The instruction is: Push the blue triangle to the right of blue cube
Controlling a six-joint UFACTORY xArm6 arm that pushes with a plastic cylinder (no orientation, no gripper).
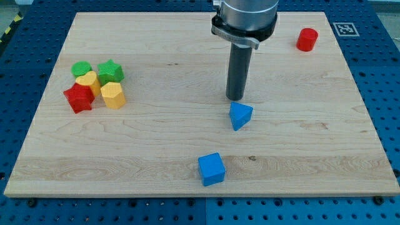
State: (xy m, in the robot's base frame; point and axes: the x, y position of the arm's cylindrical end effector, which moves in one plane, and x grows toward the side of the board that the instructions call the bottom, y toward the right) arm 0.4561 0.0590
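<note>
My tip sits just above the blue triangle, placed to shove it down toward the blue cube's right; no gripper exists to report.

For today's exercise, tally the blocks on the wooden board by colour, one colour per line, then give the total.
Blue: 2, the blue triangle and the blue cube
Red: 2, the red cylinder and the red star
Green: 2, the green star and the green block
Yellow: 2, the yellow block and the yellow heart
Total: 8
</note>
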